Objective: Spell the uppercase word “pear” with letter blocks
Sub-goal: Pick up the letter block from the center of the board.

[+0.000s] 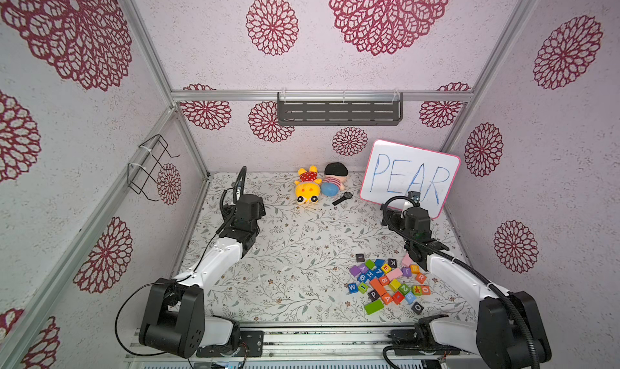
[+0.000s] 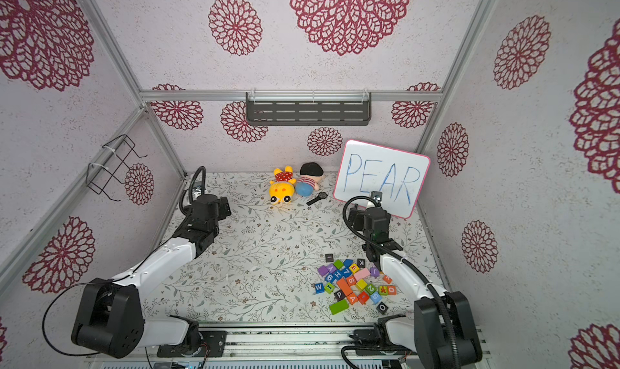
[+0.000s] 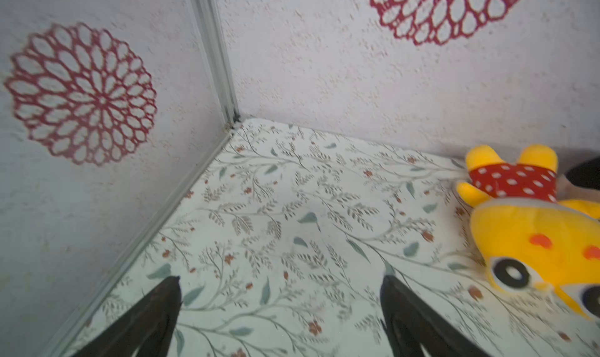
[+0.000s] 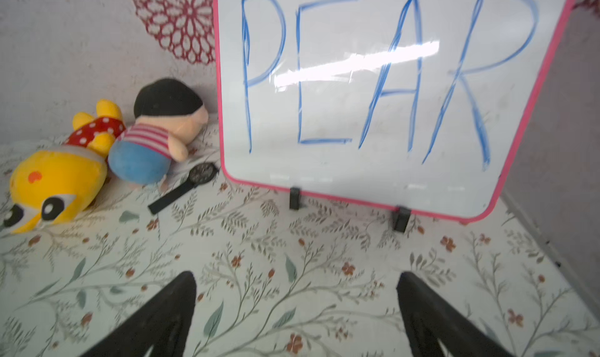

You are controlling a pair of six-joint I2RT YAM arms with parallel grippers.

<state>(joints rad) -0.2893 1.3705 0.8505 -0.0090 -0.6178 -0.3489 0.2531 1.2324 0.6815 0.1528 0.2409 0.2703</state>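
In both top views I see the letter blocks in one heap near the right arm, well in front of the whiteboard (image 1: 410, 177). From the whiteboard toward me lie the yellow E (image 1: 386, 267), the orange-red R (image 1: 420, 277), then the black P (image 1: 373, 295) touching the orange A (image 1: 386, 298). Nothing is spelled yet. I judge the P comes first, and it is crowded, so I should come down straight and not push its neighbours.

In the left wrist view, the left hand (image 3: 281, 293) is spread and empty above the desk (image 3: 292, 209), far from the whiteboard.

In the right wrist view, the right hand (image 4: 297, 290) is spread wide and empty, facing the whiteboard, so I must turn it back to the heap.
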